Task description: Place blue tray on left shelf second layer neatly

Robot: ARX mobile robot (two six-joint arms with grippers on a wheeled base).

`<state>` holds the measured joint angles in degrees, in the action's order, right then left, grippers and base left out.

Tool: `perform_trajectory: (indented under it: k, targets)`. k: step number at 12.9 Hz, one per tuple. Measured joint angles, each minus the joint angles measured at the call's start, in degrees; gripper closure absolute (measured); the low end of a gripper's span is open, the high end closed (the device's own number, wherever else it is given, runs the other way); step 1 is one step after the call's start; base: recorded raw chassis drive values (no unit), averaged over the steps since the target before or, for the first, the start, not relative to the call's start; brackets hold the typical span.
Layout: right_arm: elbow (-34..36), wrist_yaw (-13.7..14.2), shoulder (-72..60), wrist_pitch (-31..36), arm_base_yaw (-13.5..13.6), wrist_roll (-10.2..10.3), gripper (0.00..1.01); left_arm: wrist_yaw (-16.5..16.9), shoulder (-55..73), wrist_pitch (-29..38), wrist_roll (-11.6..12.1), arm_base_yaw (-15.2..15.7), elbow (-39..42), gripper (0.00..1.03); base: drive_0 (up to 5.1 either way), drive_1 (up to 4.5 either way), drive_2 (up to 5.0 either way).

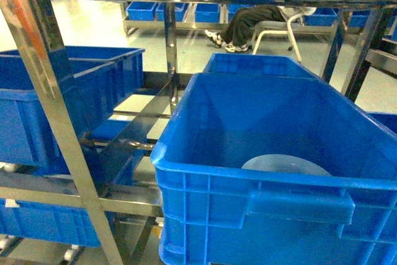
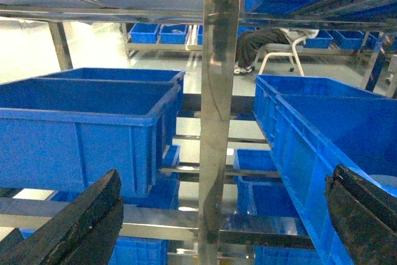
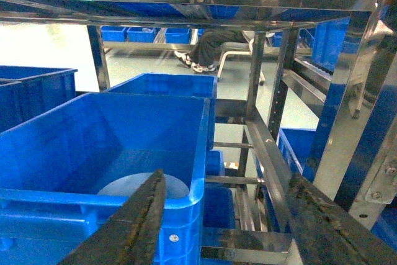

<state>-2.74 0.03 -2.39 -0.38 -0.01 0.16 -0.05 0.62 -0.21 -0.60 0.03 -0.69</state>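
The blue tray is a pale disc lying flat on the floor of a deep dark-blue crate; only its far part shows over the crate's near wall. The right wrist view shows the blue tray partly behind the near finger. My right gripper is open, in front of the crate's right corner, and holds nothing. My left gripper is open and empty, facing a shiny upright of the left shelf. Neither gripper shows in the head view.
Two dark-blue crates fill the left shelf's level, with more crates below. Another crate stands behind the tray's crate. Steel rails and uprights run along the right. A seated person is in the background.
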Motion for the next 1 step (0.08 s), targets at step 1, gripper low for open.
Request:
perform_trajectory:
  k: [1]
  targets:
    - [0.0, 0.0, 0.0, 0.0, 0.0, 0.0, 0.35, 0.0, 0.0, 0.0, 0.0, 0.0, 0.0, 0.05, 0.0, 0.0, 0.0]
